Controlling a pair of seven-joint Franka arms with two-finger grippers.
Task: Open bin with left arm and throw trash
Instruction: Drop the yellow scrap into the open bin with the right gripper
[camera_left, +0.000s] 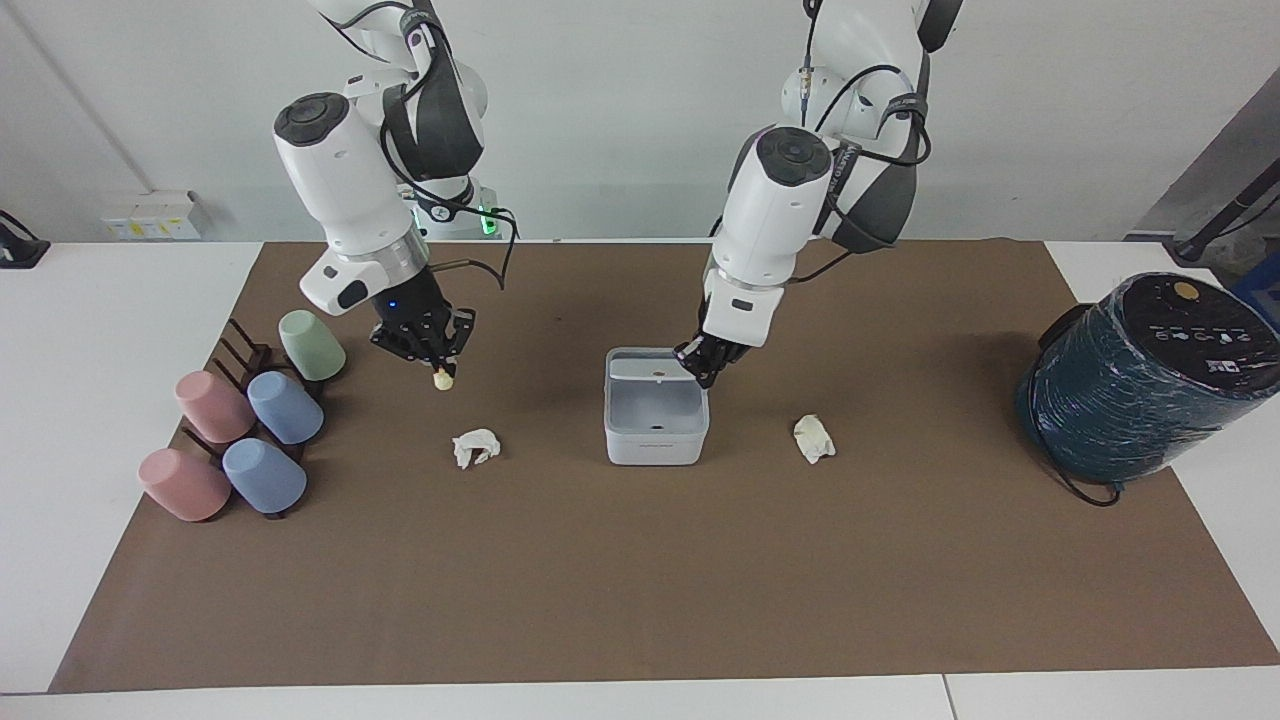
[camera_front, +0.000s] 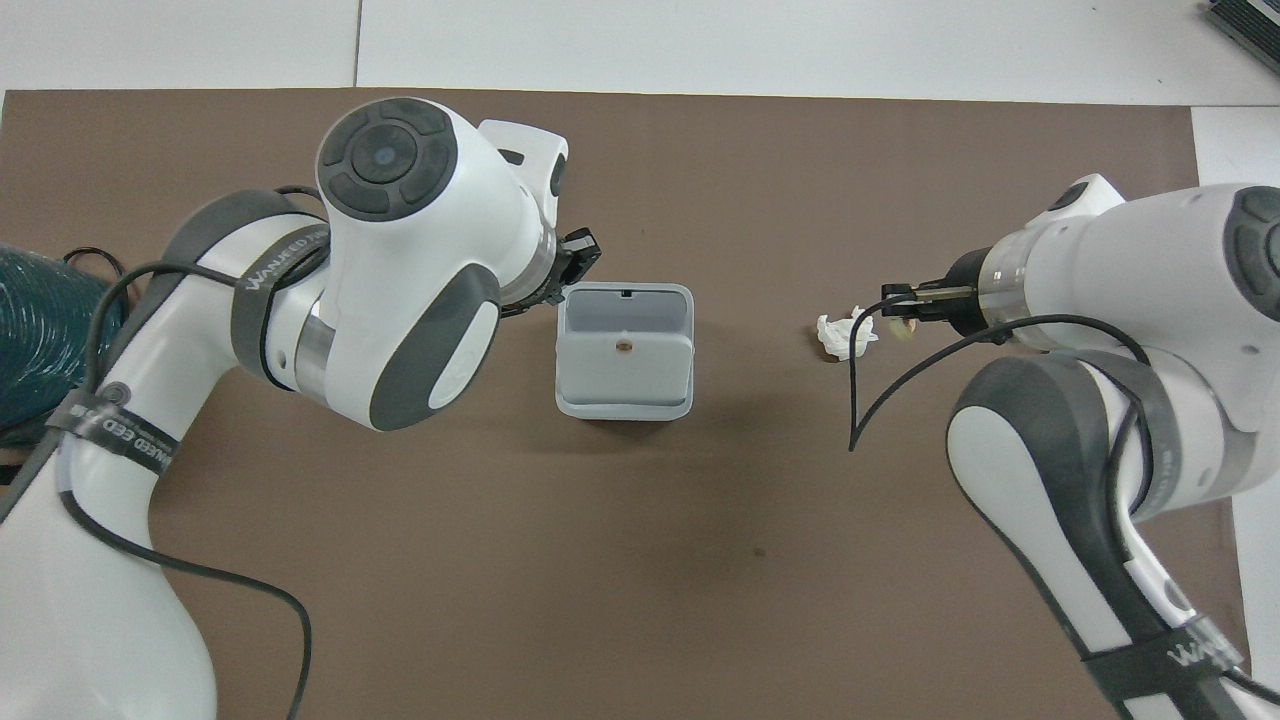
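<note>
White bin (camera_left: 655, 440), grey rim; brown mat (camera_left: 640, 580) on white table (camera_left: 100, 400); 2 pink cups (camera_left: 212, 405), 2 blue (camera_left: 284, 407), 1 green (camera_left: 311, 345); teal cylinder (camera_left: 1140, 385).

Cups (camera_left: 250, 425), rack (camera_left: 243, 352), teal cylinder (camera_left: 1140, 385)

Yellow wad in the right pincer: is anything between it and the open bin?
Nothing visible blocks it. The right pincer holds the yellow wad above the mat; a white wad lies below that route, and the bin stands open.
</note>
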